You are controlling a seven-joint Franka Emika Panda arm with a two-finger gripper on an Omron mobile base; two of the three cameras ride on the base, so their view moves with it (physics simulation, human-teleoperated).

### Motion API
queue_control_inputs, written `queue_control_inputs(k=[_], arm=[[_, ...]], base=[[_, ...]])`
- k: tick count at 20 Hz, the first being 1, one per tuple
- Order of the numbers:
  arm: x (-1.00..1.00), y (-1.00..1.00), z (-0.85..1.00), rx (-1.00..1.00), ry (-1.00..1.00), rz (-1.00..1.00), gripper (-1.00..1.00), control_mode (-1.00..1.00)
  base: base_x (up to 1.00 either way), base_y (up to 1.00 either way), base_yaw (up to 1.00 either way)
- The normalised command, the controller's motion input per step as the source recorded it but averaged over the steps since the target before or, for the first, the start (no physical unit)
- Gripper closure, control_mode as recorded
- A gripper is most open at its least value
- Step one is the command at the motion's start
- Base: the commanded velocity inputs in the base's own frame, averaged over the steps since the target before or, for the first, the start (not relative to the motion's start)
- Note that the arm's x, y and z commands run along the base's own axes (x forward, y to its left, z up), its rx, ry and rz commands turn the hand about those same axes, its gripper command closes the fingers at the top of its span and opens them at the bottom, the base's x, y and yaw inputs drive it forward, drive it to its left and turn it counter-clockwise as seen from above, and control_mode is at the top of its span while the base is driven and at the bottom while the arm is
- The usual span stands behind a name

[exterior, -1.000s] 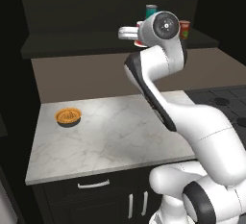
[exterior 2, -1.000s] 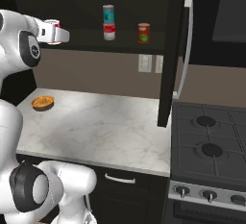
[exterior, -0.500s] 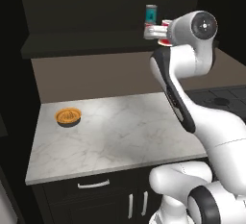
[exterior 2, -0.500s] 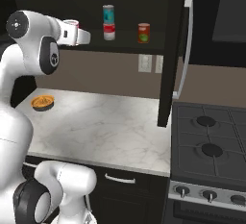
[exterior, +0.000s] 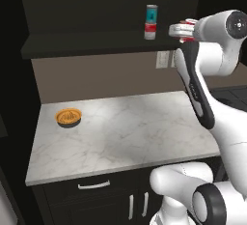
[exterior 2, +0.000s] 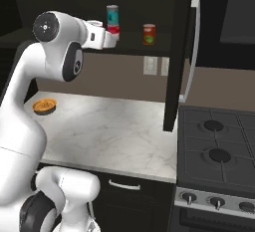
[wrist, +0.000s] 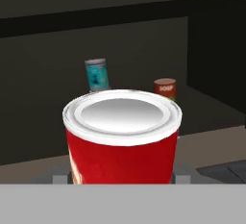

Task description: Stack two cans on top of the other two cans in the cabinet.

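Up at the black cabinet (exterior: 96,11), the gripper (wrist: 122,177) pinches a bright red can (wrist: 122,139) (silver lid on top). On the shelf, a blue can (exterior: 151,13) stands on a red-and-white can (exterior: 150,30). An orange can (exterior 2: 149,34) stands nearby.

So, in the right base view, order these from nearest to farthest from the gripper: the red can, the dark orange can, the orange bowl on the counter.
1. The red can, held in the gripper itself.
2. The dark orange can, on the cabinet shelf to the gripper's right in that view.
3. The orange bowl, low on the counter, far left.
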Motion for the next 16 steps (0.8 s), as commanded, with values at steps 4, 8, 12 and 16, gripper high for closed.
queue_control_inputs(k=[4, 8, 12, 16], arm=[[0.0, -0.49, -0.02, 0.0, 0.0, 0.07, 1.0, -1.0], [0.04, -0.31, -0.02, 0.0, 0.0, 0.13, 1.0, -1.0], [0.18, -0.15, 0.0, -0.01, 0.0, 0.02, 1.0, -1.0], [0.17, -0.15, 0.0, -0.04, 0.0, 0.0, 1.0, -1.0]], base=[[0.0, 0.0, 0.0], [0.0, 0.0, 0.0], [0.0, 0.0, 0.0], [0.0, 0.0, 0.0]])
